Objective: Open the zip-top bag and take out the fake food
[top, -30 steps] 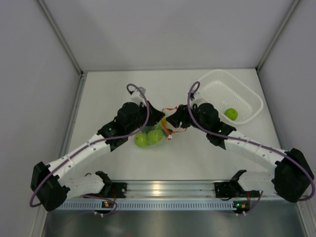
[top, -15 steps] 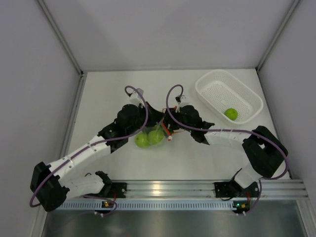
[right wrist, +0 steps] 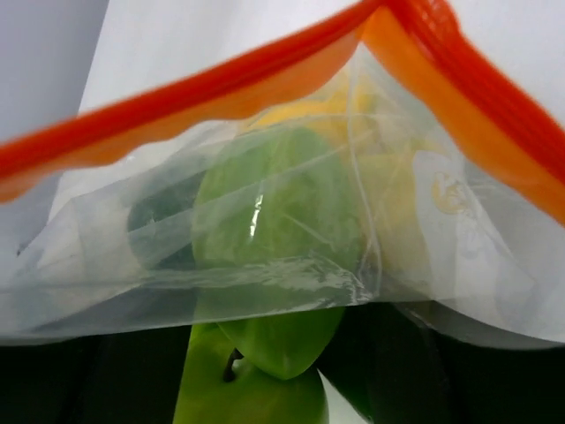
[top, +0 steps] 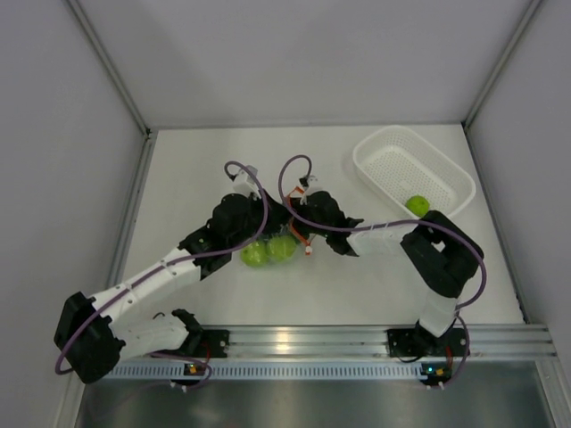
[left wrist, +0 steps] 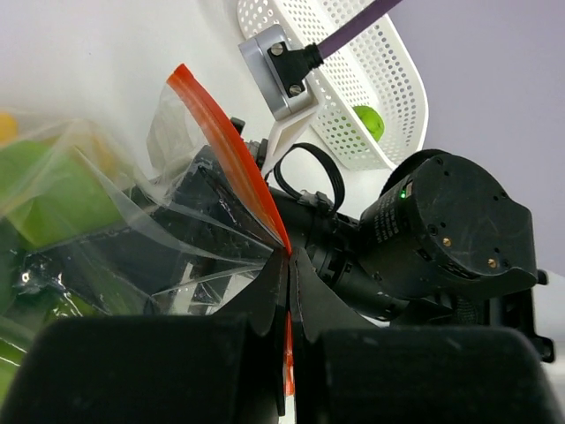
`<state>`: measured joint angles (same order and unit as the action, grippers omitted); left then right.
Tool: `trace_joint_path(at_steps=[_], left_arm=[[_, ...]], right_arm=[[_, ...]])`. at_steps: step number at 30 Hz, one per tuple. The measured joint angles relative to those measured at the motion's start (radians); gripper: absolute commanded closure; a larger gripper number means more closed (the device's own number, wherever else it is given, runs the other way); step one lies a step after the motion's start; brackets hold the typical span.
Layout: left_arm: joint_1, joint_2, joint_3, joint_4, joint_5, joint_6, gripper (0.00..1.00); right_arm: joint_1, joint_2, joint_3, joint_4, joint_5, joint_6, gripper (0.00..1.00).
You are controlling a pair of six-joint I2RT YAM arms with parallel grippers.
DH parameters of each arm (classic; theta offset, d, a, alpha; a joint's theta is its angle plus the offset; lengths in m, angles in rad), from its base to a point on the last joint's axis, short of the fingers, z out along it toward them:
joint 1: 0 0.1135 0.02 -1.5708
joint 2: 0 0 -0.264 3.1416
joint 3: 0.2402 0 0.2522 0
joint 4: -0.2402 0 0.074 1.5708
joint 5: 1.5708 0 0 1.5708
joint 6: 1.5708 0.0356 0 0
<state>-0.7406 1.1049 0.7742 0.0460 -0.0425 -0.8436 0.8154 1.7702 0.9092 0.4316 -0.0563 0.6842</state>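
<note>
Left gripper (left wrist: pixel 288 274) is pinched together on the orange-red zip strip (left wrist: pixel 225 150), lifting one lip of the zip-top bag (top: pixel 270 250), which lies on the desk (top: pixel 205 169) between the two arms. The right gripper (top: pixel 302 227) sits in the bag's gaping mouth; it is apart; whether it is closing I cannot tell. By my judgement the opening is done and the removal of the fake food (right wrist: pixel 274 212) is in hand. The next move calls for a grip on one piece and a carry to the white basket (top: pixel 384 152).

Counted: one bag, one basket, one light-green piece (top: pixel 417 204) in the basket. From above, two light-green rounds show through the bag. The right wrist view adds yellow and a dark-green shape, their number unclear.
</note>
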Motion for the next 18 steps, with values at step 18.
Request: trace_joint_path(at_steps=[18], left_arm=[[0.0,-0.05,-0.031,0.006,-0.041,0.017,1.0]], right_arm=[[0.003,-0.022,-0.029,0.054,0.018,0.004,0.58]])
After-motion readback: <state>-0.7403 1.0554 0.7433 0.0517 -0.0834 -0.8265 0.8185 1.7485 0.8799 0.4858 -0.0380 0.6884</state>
